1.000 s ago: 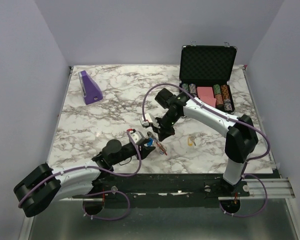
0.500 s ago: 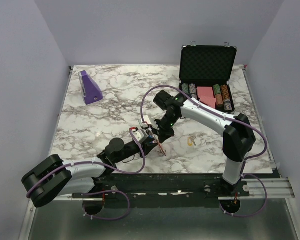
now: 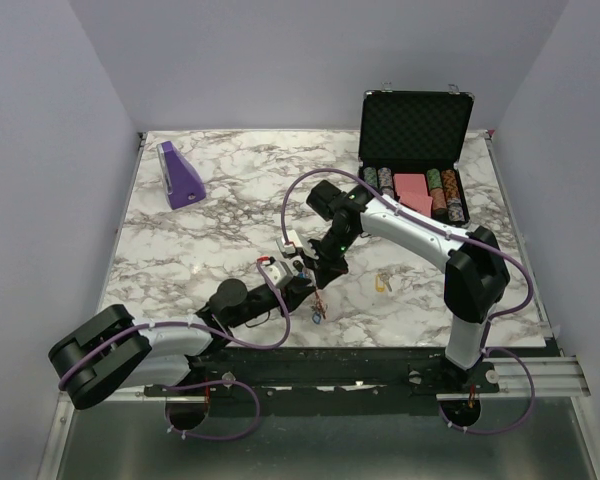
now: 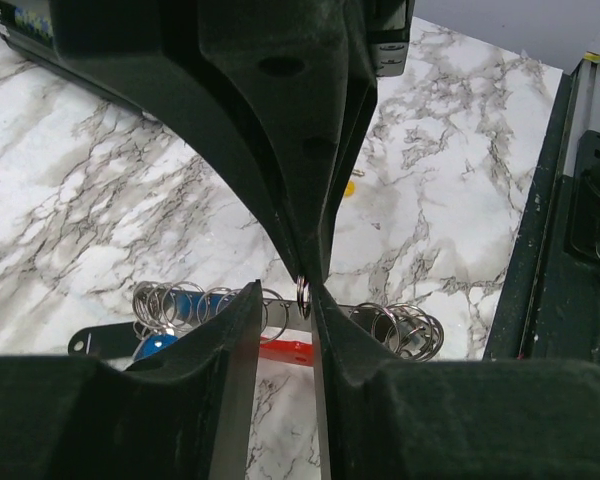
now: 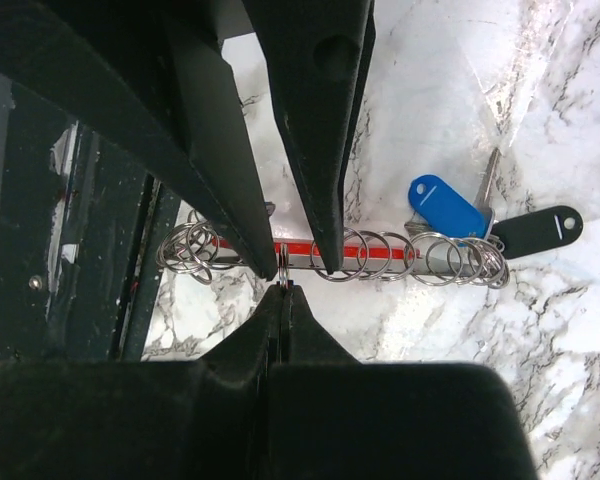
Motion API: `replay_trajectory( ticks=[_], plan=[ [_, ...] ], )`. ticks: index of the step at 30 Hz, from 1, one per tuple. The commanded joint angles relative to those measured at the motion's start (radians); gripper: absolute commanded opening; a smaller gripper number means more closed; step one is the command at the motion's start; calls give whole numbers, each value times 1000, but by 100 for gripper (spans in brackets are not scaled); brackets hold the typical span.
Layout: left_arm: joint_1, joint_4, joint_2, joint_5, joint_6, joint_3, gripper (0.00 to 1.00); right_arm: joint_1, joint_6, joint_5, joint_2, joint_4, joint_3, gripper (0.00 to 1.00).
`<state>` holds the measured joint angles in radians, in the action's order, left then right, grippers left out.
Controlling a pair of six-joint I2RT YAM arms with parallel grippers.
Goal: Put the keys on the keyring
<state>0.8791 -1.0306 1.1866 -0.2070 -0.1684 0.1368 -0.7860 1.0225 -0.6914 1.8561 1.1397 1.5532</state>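
Right now I am pinching one thin ring of the keyring [image 5: 375, 250] in my right gripper [image 5: 283, 288], with its jaws pressed fully together on the wire. My left gripper [image 4: 285, 292] is standing partly open, its two tips straddling that same ring and gripping nothing that I can see. The bunch, with its red bar and a blue key [image 5: 445, 207] already on it, is sitting well to the near-left of the black case [image 3: 416, 125]. I cannot tell whether it is hanging free or resting on the marble table [image 3: 230, 210]. The yellow key [image 3: 383, 283] is lying loose on the near side of the case, closer to it than the bunch is.

I am judging the ring to be thin and slippery. If my left tips come in off-centre, they may twist it out of my right pinch and drop the whole bunch. Neighbouring rings are crowding close, so I may catch the wrong one. With both sets of fingers this near each other, they may also knock together.
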Motion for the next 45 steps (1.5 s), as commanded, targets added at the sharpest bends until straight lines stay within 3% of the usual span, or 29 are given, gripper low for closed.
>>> replay_trajectory(
  ticks=[1, 10, 15, 19, 22, 24, 28, 29, 34, 40, 45],
  plan=[
    [4, -36, 2, -28, -16, -25, 30, -2, 13, -51, 15, 29, 31, 1],
    [6, -32, 13, -37, -13, -14, 29, -2, 14, -69, 17, 34, 30, 1],
    [4, -34, 30, -60, -14, -6, 18, -1, 17, -82, 17, 35, 33, 1],
    [4, -43, 41, -77, -17, 0, 0, -2, 19, -89, 18, 40, 33, 1],
    [4, -60, 38, -77, -19, -8, 0, -2, 19, -95, 18, 38, 31, 1],
    [4, -85, 28, -66, -22, -26, 0, 1, 18, -99, 18, 38, 30, 9],
    [4, -143, -13, -17, -31, -84, 0, 48, 25, -148, 6, 29, 8, 41],
    [4, -154, -27, -9, -31, -97, 0, 66, 31, -166, 3, 31, 7, 43],
    [4, -213, -61, 3, -36, -132, 0, 155, 85, -272, -21, 32, -22, 44],
    [4, -299, -45, 1, -42, -174, 0, 160, 73, -387, -119, -196, -201, 41],
    [4, -318, -28, -3, -46, -172, 0, 160, -5, -427, -150, -308, -251, 39]
  ],
)
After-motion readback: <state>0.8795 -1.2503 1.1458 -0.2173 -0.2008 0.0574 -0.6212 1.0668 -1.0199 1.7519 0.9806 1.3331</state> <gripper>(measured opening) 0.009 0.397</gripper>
